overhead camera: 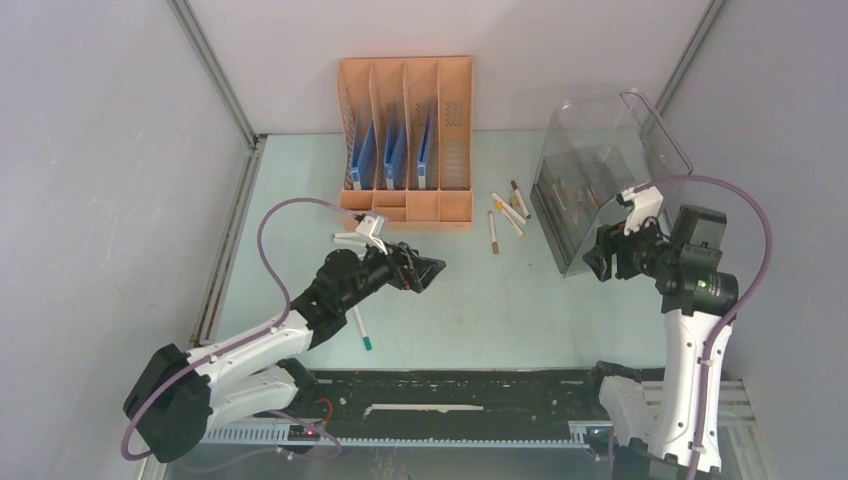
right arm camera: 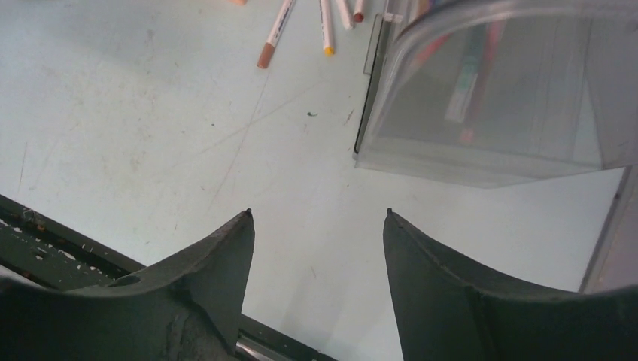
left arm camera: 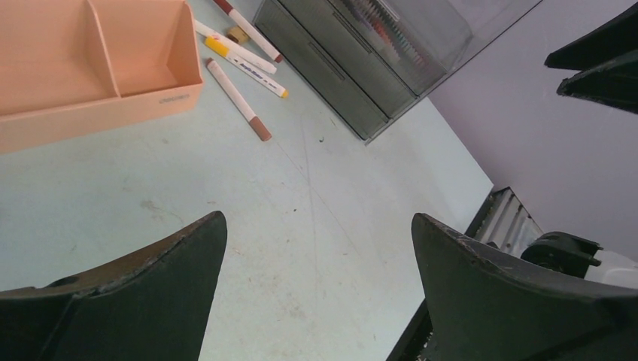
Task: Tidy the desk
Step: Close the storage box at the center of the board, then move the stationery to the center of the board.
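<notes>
Left gripper [overhead camera: 428, 270]: jaws wide apart, empty, poised over the desk [overhead camera: 480, 310] just in front of the orange file rack [overhead camera: 440, 205]. Right gripper [overhead camera: 597, 262]: jaws apart, empty, just beside the clear drawer bin [overhead camera: 600, 160], which holds several pens. Outstanding, by my reading: a handful of loose markers [overhead camera: 508, 212] between rack and bin, and one teal-capped pen [overhead camera: 362, 332] under the left arm, so the tidying is partly done.

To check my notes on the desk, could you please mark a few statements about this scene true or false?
1. The left gripper and right gripper are open and empty. True.
2. The rack's rightmost slot holds a blue folder. False: it looks empty; the other three hold folders.
3. Loose markers lie between rack and bin. True.
4. The teal-tipped marker is in the bin. False: it lies on the desk by the left arm.
</notes>
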`<state>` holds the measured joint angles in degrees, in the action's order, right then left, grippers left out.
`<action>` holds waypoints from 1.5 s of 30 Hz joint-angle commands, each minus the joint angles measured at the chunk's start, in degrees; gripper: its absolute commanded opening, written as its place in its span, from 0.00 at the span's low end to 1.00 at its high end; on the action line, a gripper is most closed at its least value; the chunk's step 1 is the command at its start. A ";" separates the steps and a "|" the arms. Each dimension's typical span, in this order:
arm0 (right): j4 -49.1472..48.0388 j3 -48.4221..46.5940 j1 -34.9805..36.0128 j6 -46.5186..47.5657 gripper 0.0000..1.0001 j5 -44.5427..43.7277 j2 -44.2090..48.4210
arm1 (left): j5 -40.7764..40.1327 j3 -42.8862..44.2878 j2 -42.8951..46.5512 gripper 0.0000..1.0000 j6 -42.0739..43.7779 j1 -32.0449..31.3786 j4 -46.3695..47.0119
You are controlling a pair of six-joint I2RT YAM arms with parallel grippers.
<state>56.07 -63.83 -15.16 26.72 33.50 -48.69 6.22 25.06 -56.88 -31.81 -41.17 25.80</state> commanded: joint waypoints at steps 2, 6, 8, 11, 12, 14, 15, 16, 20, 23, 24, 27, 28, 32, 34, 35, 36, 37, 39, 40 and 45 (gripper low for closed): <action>-4.41 5.03 -0.40 -2.20 0.66 0.19 -0.72 | 4.39 2.53 -5.80 1.00 -4.16 -0.11 5.33; -12.61 8.78 -0.34 -8.01 0.26 0.01 -1.92 | 5.72 5.65 -11.80 0.99 -5.10 -2.28 7.57; -16.74 10.72 -0.40 -10.70 0.13 -0.54 -2.23 | 5.86 7.06 -14.29 0.99 -5.22 -3.72 8.45; -21.98 12.32 -0.66 -13.70 0.02 -3.15 -3.40 | 6.45 7.89 -17.09 0.99 -6.13 -4.60 9.89; -23.30 12.41 -0.91 -14.47 0.01 -3.73 -3.90 | 6.70 7.98 -17.68 0.99 -6.41 -4.70 10.43; -25.59 12.37 -1.77 -15.60 0.01 -2.60 -4.68 | 6.87 7.92 -18.35 0.99 -6.63 -4.71 10.91; -26.32 12.29 -2.03 -15.93 0.00 -1.07 -4.85 | 6.91 7.90 -18.43 0.99 -6.56 -4.71 10.93; -26.21 12.03 -2.13 -15.53 0.01 1.12 -5.06 | 6.84 7.90 -18.44 0.99 -6.40 -4.70 10.94; -18.56 9.86 -1.99 -6.99 0.11 14.44 -5.22 | 6.33 7.60 -17.89 0.99 -5.36 -4.70 10.73; -13.16 9.69 -2.08 0.69 0.16 17.52 -3.45 | 5.85 7.15 -17.46 0.99 -4.33 -4.64 10.67; -12.30 9.75 -2.07 2.08 0.18 17.83 -2.72 | 5.75 6.97 -17.25 0.99 -3.81 -4.67 10.67; -12.40 9.83 -0.48 3.83 0.19 16.63 -1.56 | 5.69 6.59 -16.54 0.99 -2.64 -4.66 10.67; -13.84 10.05 0.69 2.54 0.19 14.05 -1.65 | 5.65 6.70 -16.50 0.99 -2.44 -4.64 10.67; -21.17 11.03 5.20 -4.18 0.12 2.10 -3.26 | 6.53 8.48 -17.33 0.99 -3.98 -4.71 11.42; -23.08 11.10 5.97 -6.28 0.11 -0.37 -3.66 | 7.02 9.65 -18.76 0.99 -6.74 -4.92 13.91; -23.65 11.10 6.09 -6.94 0.11 -0.78 -3.62 | 7.08 10.44 -19.89 0.99 -8.47 -5.11 15.36; -23.92 11.10 6.18 -7.49 0.11 -0.87 -3.52 | 6.95 11.35 -21.45 0.99 -10.64 -5.46 16.74; -23.87 11.08 6.19 -7.82 0.11 -0.71 -3.44 | 6.86 12.73 -23.40 1.00 -12.74 -5.95 18.06; -23.11 11.10 6.28 -7.61 0.12 0.24 -3.19 | 7.06 15.94 -28.50 0.99 -16.98 -7.21 21.52; -22.32 11.14 6.28 -6.94 0.12 1.56 -2.81 | 6.94 17.95 -31.13 0.99 -18.95 -7.92 22.77; -16.46 10.79 6.19 0.41 0.22 11.57 1.31 | 3.40 30.15 -44.61 0.88 -26.23 -10.24 25.09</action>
<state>36.25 -51.70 -9.28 22.44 37.95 -51.44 12.10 46.98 -93.93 -49.89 -49.78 45.60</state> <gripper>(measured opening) 0.195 0.932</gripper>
